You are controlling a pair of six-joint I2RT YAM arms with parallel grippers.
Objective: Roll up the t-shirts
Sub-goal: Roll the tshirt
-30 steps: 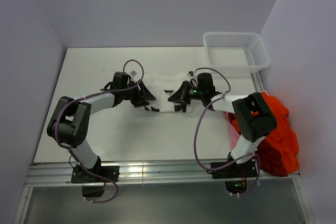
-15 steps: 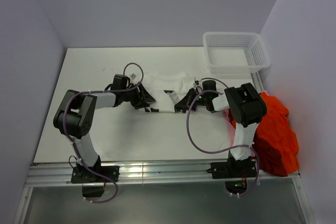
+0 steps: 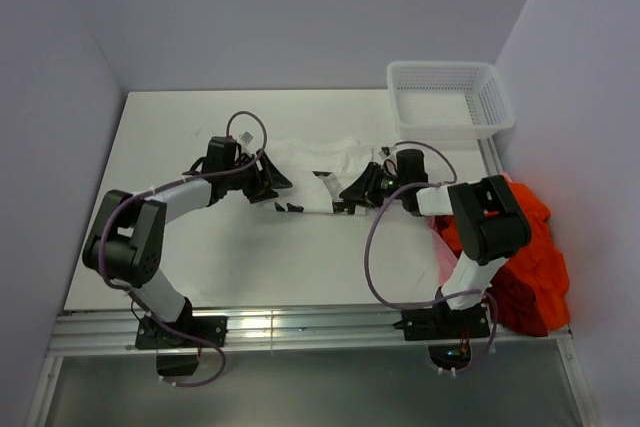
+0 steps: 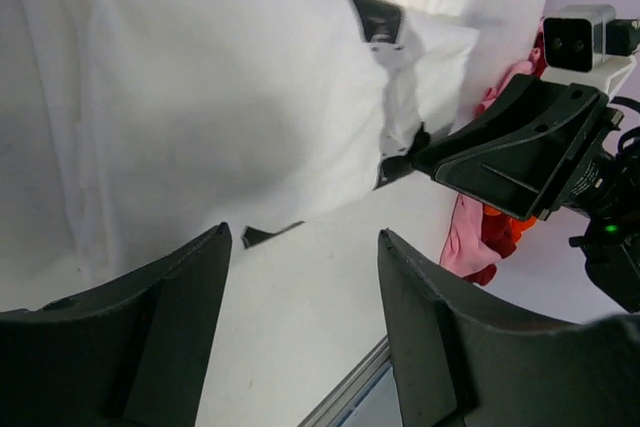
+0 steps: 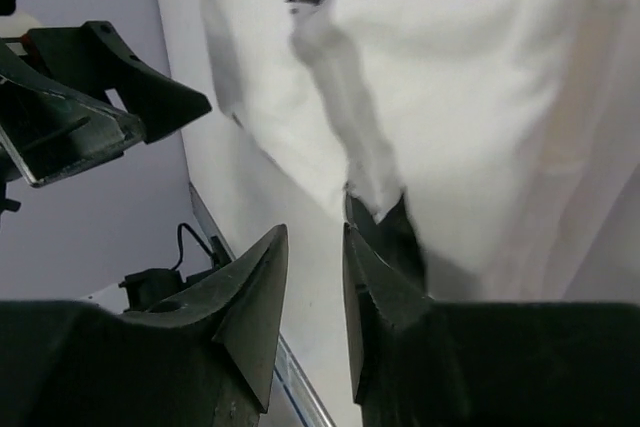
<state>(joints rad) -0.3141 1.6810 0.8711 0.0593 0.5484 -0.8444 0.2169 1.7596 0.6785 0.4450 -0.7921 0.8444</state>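
A white t-shirt (image 3: 318, 169) with black markings lies folded into a band across the middle of the table. My left gripper (image 3: 274, 187) is at its left end, low over the table. In the left wrist view the left gripper (image 4: 305, 232) is open wide with bare table between the jaws, and the shirt (image 4: 220, 97) lies just ahead. My right gripper (image 3: 352, 191) is at the shirt's right end. In the right wrist view the right gripper (image 5: 315, 232) has a narrow gap with nothing in it. The shirt's edge (image 5: 470, 117) lies against its right finger. Orange-red shirts (image 3: 527, 247) are piled off the table's right edge.
A white mesh basket (image 3: 498, 105) stands at the far right corner. A pink cloth (image 3: 441, 235) lies by the right arm, next to the orange-red pile. A metal rail (image 3: 300, 325) runs along the near edge. Walls close in on the left, the back and the right.
My right gripper has moved a little to the right, towards the shirt's right end, and its arm has changed pose. My left gripper has stayed at the left end, its wrist slightly further back.
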